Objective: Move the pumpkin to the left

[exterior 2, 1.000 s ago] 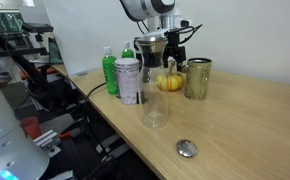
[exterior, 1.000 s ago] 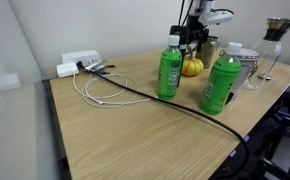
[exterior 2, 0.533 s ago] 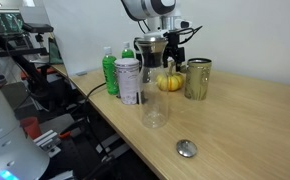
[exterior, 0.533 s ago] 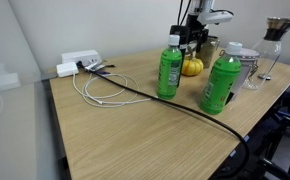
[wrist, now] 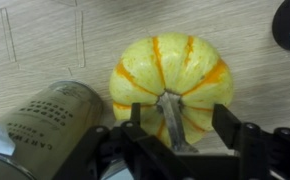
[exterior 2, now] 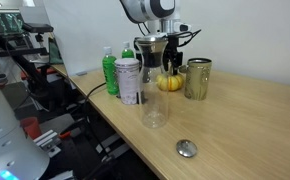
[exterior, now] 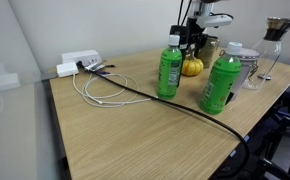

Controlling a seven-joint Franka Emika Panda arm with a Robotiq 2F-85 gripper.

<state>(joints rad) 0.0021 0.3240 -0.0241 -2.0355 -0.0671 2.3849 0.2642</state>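
The pumpkin [exterior: 192,67] is small, round and yellow-orange with a pale stem. It sits on the wooden table between a green bottle and a metal tumbler, and shows in the other exterior view [exterior 2: 169,81] too. In the wrist view the pumpkin [wrist: 170,70] fills the middle. My gripper [wrist: 180,125] is open right above it, with the stem between the two fingers. In both exterior views the gripper [exterior: 191,50] [exterior 2: 168,65] hangs straight over the pumpkin.
Two green bottles [exterior: 169,68] [exterior: 222,85] stand close by. A labelled can [exterior 2: 128,82], a clear glass [exterior 2: 155,108] and a metal tumbler [exterior 2: 197,78] surround the pumpkin. A black cable [exterior: 135,90] crosses the table from a white power strip [exterior: 80,62]. A round lid [exterior 2: 188,148] lies near the edge.
My gripper has come down slightly over the pumpkin. The pumpkin has not moved.
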